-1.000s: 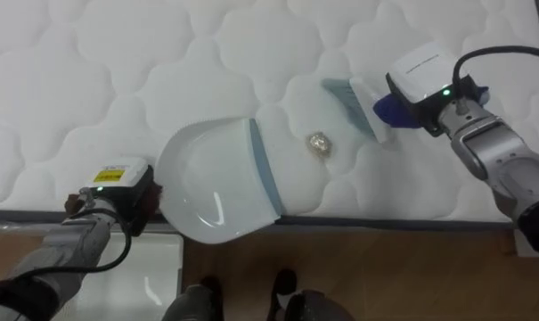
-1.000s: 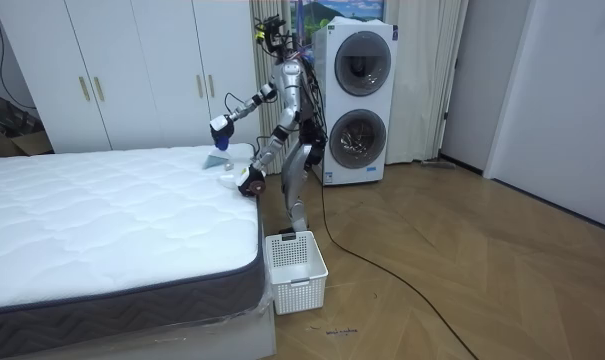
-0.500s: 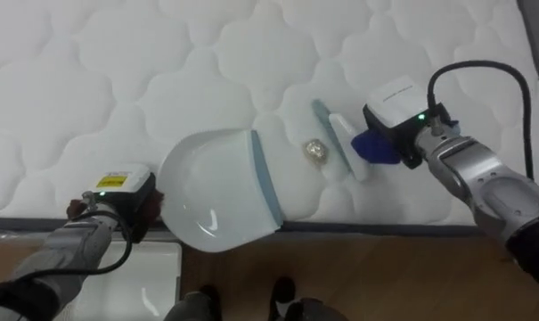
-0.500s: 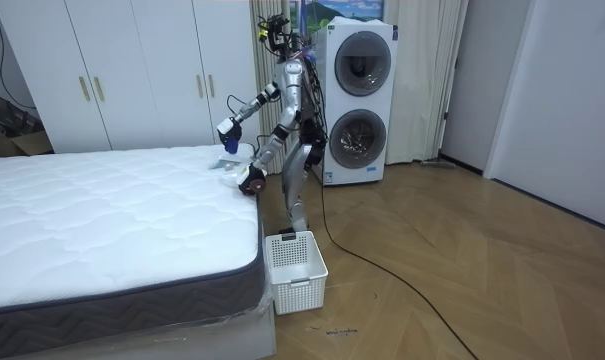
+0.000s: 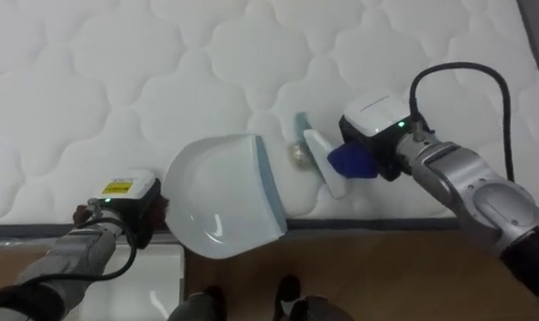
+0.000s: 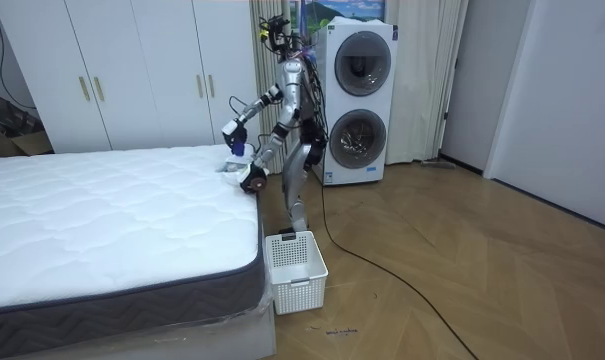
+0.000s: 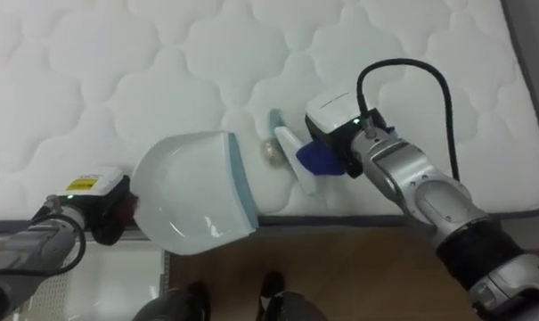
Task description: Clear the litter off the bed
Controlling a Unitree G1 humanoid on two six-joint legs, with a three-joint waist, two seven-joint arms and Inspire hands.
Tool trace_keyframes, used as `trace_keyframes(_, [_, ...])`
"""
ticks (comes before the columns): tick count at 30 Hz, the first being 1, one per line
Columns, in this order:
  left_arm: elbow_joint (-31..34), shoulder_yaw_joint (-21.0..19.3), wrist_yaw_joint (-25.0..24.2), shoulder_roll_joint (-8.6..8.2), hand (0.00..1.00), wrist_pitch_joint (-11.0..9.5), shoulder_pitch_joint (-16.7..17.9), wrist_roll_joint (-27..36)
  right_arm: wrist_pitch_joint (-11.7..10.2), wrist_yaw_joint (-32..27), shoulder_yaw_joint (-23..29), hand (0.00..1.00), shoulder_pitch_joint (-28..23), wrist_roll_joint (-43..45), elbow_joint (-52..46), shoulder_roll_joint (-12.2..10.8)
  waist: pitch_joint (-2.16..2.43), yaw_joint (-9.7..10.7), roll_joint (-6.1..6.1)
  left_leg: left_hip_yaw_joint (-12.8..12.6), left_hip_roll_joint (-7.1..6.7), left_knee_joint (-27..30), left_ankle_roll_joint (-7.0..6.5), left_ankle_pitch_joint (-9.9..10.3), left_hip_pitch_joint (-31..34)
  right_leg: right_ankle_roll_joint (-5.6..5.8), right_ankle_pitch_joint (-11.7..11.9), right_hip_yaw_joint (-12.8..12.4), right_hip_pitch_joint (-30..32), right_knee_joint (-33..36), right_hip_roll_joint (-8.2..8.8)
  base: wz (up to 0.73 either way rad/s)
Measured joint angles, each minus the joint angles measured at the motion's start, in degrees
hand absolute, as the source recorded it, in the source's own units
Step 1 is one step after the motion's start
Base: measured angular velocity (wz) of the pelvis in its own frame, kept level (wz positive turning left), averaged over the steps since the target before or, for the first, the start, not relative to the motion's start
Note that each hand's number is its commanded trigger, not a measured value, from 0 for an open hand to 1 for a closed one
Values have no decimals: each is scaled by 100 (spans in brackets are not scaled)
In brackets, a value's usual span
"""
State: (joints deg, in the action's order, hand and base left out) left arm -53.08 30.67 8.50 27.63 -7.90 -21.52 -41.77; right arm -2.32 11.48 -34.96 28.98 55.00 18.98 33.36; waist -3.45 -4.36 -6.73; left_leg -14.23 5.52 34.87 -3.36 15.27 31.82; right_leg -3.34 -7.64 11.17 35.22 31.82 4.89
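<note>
My right hand (image 5: 380, 143) has swept the brush (image 5: 322, 165) to its left, so the small crumpled ball (image 5: 296, 153), clear of the bristles 1 second ago, now sits against them, just beside the dustpan (image 5: 220, 192) lip.

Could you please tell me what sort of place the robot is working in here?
Most likely a bedroom in a home, or a mock-up of one: a bed with a bare quilted top, white wardrobes along the wall, and a stacked washer and dryer on a wooden floor.
</note>
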Motion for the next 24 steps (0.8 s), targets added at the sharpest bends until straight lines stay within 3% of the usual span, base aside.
trace_keyframes(5, [-21, 2, 7, -60, 100, -29, 10, -46, -22, 274, -18, 100, -21, -783, -214, -106, 1, -6, -1, -12, -9, 9, 14, 5, -3, -11, -8, -34, 11, 6, -48, -5])
trace_keyframes(13, [-237, 5, 310, -94, 100, -115, 97, -53, -93, 707, 13, 100, -20, -1947, -248, -414, 3, 7, -4, 17, -8, 20, 22, 4, 5, -29, -18, 26, 6, 13, 11, 2])
trace_keyframes(16, [-279, -3, 342, -104, 100, -130, 115, -50, -305, 896, 76, 100, -19, -2547, -250, -589, 3, 32, -4, 17, -13, 65, 20, 4, 4, -23, -23, 24, 6, 90, 13, 1])
trace_keyframes(20, [-318, -18, 382, -130, 100, -144, 115, -48, -599, 1113, 73, 100, -19, -3107, -250, -1081, 3, 90, -3, 37, -32, 85, 19, 5, 8, -23, -79, 35, 18, 160, 88, 7])
trace_keyframes(24, [-326, -70, 382, -179, 100, -168, 177, -99, -779, 1286, 75, 100, -11, -3492, -250, -1100, 6, 92, 3, 31, -52, 103, -2, 17, 19, -3, -114, 20, 43, 216, 110, 5])
